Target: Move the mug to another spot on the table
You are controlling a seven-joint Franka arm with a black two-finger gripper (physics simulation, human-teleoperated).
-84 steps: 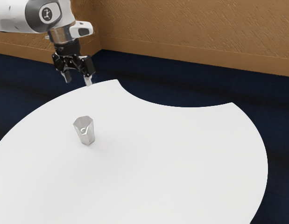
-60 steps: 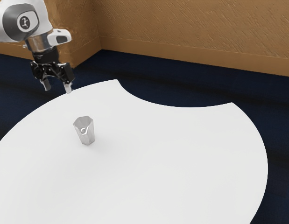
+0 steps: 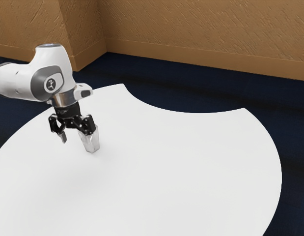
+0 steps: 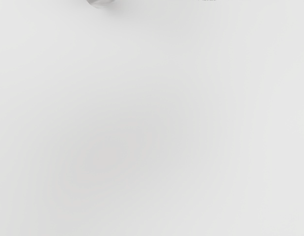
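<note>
white table (image 3: 191, 162), mug (image 3: 92, 147) beside end effector (image 3: 77, 138)

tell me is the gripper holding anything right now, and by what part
Nothing appears held. The gripper is open, fingers wide apart, and the mug stands on the table at one finger, not clamped between both.

The rounded arm (image 3: 19, 81) is glossy white, with a grey circular joint cap (image 3: 50, 83) bearing a small white mark. A silver wrist ring (image 3: 63, 101) and a white side block (image 3: 83, 91) sit above the black two-finger hand (image 3: 77, 139).
</note>
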